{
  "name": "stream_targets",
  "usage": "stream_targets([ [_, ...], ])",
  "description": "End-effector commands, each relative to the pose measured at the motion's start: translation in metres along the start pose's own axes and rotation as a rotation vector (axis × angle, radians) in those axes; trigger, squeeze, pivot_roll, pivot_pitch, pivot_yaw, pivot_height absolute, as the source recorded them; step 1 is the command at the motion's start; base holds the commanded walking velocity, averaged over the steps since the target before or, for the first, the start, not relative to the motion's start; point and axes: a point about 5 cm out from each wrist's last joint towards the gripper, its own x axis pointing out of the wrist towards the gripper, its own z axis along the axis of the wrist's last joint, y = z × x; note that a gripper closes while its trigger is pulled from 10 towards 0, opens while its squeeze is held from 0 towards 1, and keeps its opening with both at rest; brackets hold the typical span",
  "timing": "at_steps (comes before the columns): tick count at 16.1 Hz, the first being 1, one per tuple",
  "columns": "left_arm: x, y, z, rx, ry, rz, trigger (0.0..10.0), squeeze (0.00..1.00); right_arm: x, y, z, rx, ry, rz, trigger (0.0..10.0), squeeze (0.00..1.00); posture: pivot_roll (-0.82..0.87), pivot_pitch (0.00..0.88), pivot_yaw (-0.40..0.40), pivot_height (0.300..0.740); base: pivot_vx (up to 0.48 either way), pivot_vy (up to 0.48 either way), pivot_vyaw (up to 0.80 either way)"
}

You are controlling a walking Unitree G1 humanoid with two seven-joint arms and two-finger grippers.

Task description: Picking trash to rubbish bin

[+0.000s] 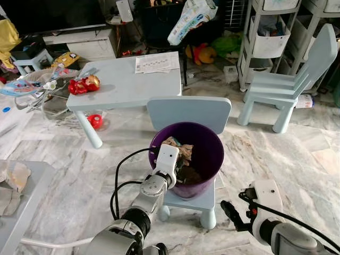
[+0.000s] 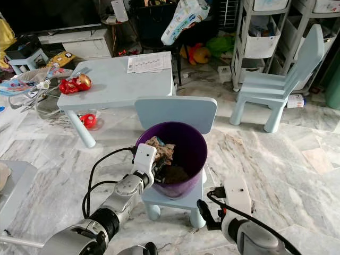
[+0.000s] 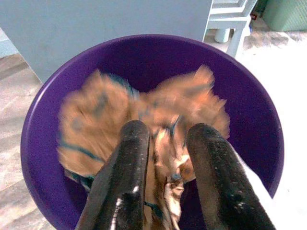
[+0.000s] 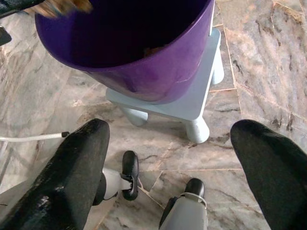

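Note:
A purple bin (image 1: 210,151) stands on the seat of a small pale-blue chair (image 1: 188,109). My left gripper (image 1: 177,168) reaches over the bin's near rim, shut on a crumpled brown paper (image 1: 179,146). In the left wrist view the paper (image 3: 96,120) is blurred and sits pinched between the two black fingers (image 3: 129,158) inside the bin (image 3: 249,96). More dark trash (image 1: 189,174) lies at the bin's bottom. My right gripper (image 4: 170,129) is open and holds nothing, low beside the chair's front right leg (image 1: 209,218).
A low pale-blue table (image 1: 133,79) behind the chair carries a red toy (image 1: 82,85) and a printed sheet (image 1: 156,62). A second pale-blue chair (image 1: 287,87) stands at the back right. A grey tabletop (image 1: 26,196) with crumpled tissue (image 1: 13,178) is at my lower left.

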Motion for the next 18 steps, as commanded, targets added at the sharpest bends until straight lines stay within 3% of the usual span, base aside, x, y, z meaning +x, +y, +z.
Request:
stream_targets([
  [1, 0.004, -0.004, 0.009, -0.001, -0.024, -0.002, 10.0, 1.0, -0.001, 0.004, 0.004, -0.011, -0.008, 0.014, 10.0, 0.5, -0.19, 0.111, 0.121, 0.74, 0.0, 0.0, 0.0],
  [6, 0.006, -0.001, 0.016, -0.004, -0.043, 0.005, 10.0, 1.0, 0.001, 0.004, 0.006, -0.021, -0.021, 0.014, 10.0, 0.5, -0.2, 0.101, 0.122, 0.74, 0.0, 0.0, 0.0],
  [9, 0.007, 0.017, 0.03, -0.007, -0.107, 0.064, 10.0, 1.0, 0.005, 0.002, 0.01, -0.053, -0.034, 0.019, 10.0, 0.5, -0.17, 0.087, 0.11, 0.74, 0.0, 0.0, 0.0],
  [11, 0.0, 0.05, 0.042, 0.007, -0.182, 0.163, 10.0, 1.0, 0.015, 0.002, 0.024, -0.122, -0.106, 0.015, 10.0, 0.5, -0.14, 0.072, 0.098, 0.74, 0.0, 0.0, 0.0],
  [12, -0.006, 0.066, 0.044, 0.014, -0.217, 0.19, 10.0, 1.0, 0.021, 0.002, 0.034, -0.207, -0.158, 0.004, 10.0, 0.5, -0.12, 0.064, 0.09, 0.74, 0.0, 0.0, 0.0],
  [14, -0.015, 0.082, 0.045, 0.037, -0.259, 0.216, 10.0, 1.0, 0.03, 0.002, 0.045, -0.301, -0.217, -0.011, 10.0, 0.5, -0.1, 0.058, 0.086, 0.74, 0.0, 0.0, 0.0],
  [16, -0.037, 0.114, 0.043, 0.147, -0.306, 0.383, 10.0, 1.0, 0.051, 0.0, 0.075, -0.397, -0.338, -0.033, 10.0, 0.5, -0.05, 0.037, 0.058, 0.74, 0.0, 0.0, 0.0],
  [18, -0.045, 0.125, 0.042, 0.158, -0.319, 0.453, 10.0, 1.0, 0.059, -0.002, 0.089, -0.387, -0.388, -0.049, 10.0, 0.49, -0.04, 0.032, 0.053, 0.74, 0.0, 0.0, 0.0],
])
